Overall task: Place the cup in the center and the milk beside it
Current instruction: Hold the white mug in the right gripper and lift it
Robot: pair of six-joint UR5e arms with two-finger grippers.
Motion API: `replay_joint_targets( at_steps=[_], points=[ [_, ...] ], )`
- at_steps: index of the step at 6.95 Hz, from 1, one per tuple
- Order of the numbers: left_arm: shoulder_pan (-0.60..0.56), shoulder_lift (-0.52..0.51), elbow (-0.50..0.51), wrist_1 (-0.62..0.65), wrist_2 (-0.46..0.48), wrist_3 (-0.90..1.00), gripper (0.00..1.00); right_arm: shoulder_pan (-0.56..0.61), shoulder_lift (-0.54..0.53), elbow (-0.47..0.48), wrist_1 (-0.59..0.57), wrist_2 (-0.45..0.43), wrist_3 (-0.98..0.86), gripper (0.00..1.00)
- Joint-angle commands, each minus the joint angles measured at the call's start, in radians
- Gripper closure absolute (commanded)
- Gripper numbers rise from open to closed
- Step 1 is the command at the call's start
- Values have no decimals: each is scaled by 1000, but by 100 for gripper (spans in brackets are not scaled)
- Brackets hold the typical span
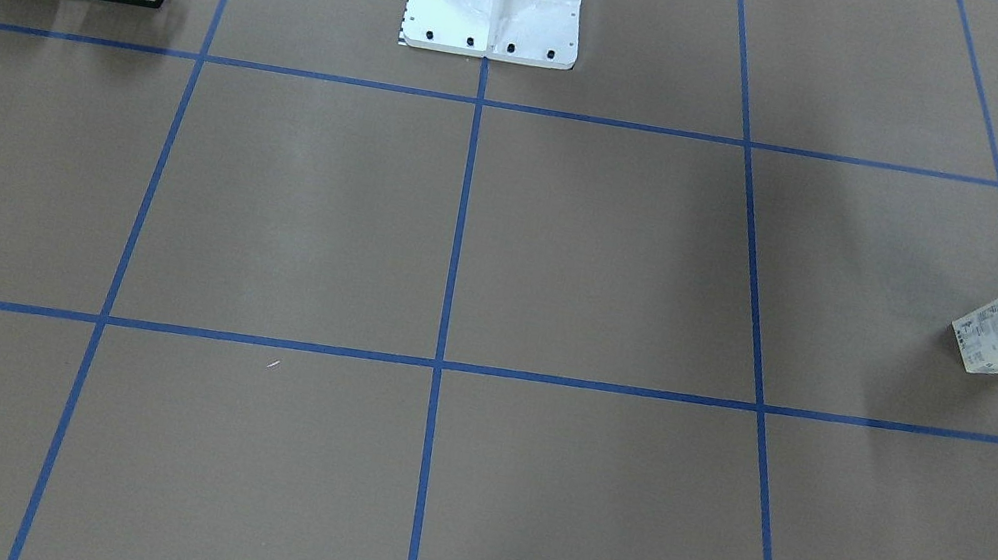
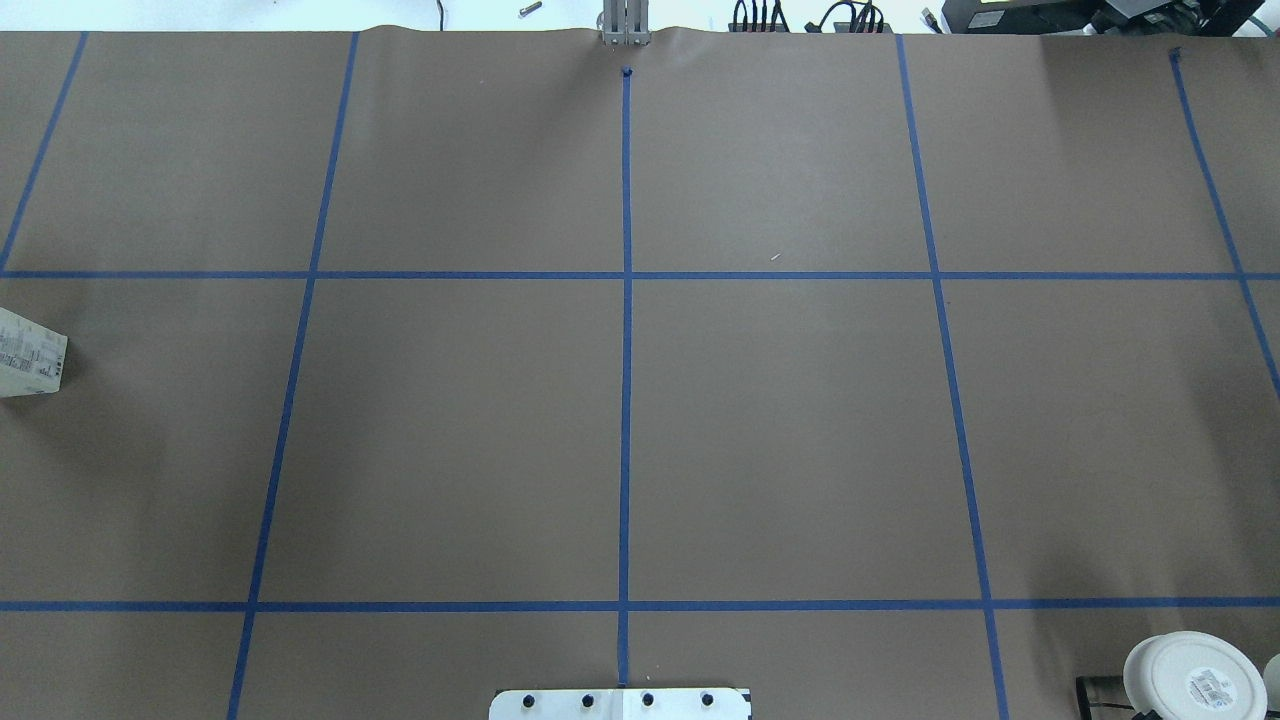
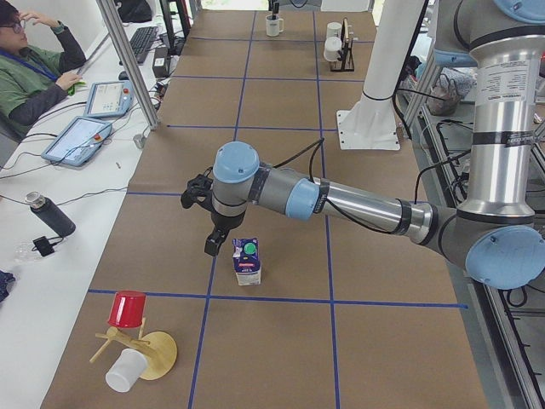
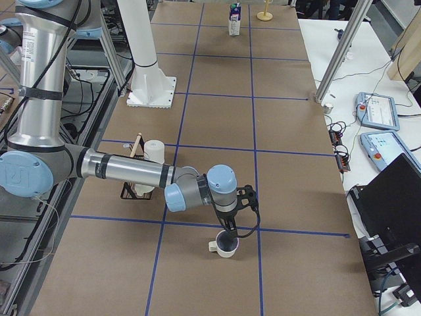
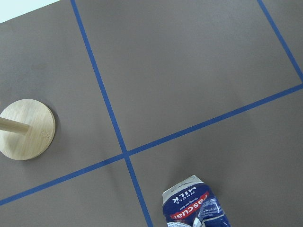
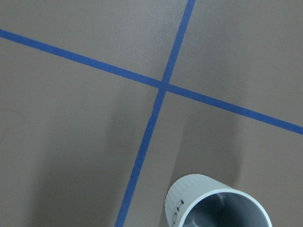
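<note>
The milk [image 5: 194, 207] reads "WHOLE MILK" in white under a red band marked "Pascual". The cup [image 6: 215, 203] bears a few dark letters on its ribbed side (too cut off to read). The left arm [image 3: 358, 204] stretches high over the desk [image 1: 289, 204]. Its wrist is bent so the left gripper [image 3: 215, 245] points down just beside the milk's top, on the side away from the robot; whether it is parted or clenched cannot be told. The right arm [image 4: 131, 172] reaches out lower, and the right gripper [image 4: 230, 232] points down right over the cup's mouth, its state equally unclear. The milk stands upright at the desk's left end and the cup at its right end, both well apart from the center [image 1: 506, 241].
</note>
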Motion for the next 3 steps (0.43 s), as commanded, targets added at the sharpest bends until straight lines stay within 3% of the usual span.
replay_joint_targets(
  at_steps=[1, 3],
  points=[
    [0, -3, -2, -2, -1, 1, 1, -29, -2, -31, 20, -10, 16, 31],
    [0, -12, -1, -2, -1, 1, 1, -77, -2, -54, 22, -62, 12, 43]
  ],
)
